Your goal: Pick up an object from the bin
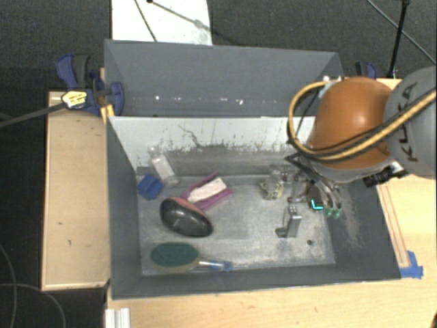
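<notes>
"Pale small piece (272, 187) near the back wall of the bin (225, 139), is that the likeliest pick?"

"It lies nearest the claw, so I would judge so. From the left: a blue block (147, 186) sits by the left wall, with a clear little bottle (162, 168) just behind it. A green round brush (174, 255) lies at the front. A black oval (184, 219) comes next, touching a pink-and-white piece (208, 191). Then bare floor, then the pale piece, well apart from those."

"And the claw?"

"The claw (289, 229) hangs low over bare floor, just to the right of the pale piece and in front of it, not touching it. I see nothing held in it. How far open it is, I cannot tell."

"How would the piece handle?"

"It's too small to say what kind of thing it is. It looks light, hard and uneven, so it may skid or tip on the metal. I'd grip it across its narrowest middle and close parallel to the back wall, since there is little room behind it."
</notes>
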Robot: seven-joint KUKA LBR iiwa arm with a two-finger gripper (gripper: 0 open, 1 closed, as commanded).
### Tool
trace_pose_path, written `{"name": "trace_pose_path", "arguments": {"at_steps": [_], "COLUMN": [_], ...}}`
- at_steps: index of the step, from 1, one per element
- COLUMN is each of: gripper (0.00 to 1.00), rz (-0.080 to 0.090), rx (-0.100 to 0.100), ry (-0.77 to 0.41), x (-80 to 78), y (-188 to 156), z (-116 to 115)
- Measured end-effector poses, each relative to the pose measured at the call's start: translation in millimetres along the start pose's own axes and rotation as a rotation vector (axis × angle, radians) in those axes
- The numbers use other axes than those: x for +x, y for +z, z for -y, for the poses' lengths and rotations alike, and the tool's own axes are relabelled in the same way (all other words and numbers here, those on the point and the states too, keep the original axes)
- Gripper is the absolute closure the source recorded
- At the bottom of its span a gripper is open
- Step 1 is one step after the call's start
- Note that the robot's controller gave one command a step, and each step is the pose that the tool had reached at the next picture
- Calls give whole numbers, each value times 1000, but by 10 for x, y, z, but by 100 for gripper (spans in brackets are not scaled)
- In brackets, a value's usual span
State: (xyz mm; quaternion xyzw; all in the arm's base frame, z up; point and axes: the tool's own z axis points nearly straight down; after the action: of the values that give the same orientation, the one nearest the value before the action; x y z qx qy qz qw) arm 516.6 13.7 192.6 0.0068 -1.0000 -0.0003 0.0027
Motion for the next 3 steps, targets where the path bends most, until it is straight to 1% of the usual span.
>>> {"name": "trace_pose_path", "arguments": {"at_steps": [1, 2, 3], "gripper": [0, 0, 0], "rz": [6, 14, 15], "rx": [0, 1, 1], "ry": [91, -71, -26], "x": [-763, -765, -754], "y": [1259, 905, 813], "z": [340, 458, 617]}}
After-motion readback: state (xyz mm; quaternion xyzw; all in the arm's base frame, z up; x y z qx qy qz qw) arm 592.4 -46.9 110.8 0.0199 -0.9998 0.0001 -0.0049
